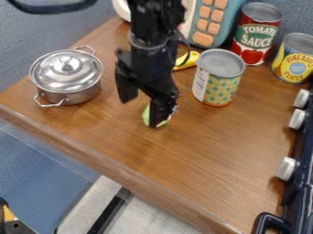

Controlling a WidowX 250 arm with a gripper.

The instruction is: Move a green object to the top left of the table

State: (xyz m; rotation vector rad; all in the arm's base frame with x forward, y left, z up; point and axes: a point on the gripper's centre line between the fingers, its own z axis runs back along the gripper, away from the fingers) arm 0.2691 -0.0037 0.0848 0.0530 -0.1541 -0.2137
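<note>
Object, pale green, round-edged, partly behind one finger of the spread gripper.

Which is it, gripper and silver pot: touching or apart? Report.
Apart. The camera view shows a strip of table between the pot and the gripper.

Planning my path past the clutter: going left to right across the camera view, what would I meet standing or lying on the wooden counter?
Silver lidded pot, green object, yellow object, dotted can, dark red can, yellow-and-blue can.
</note>
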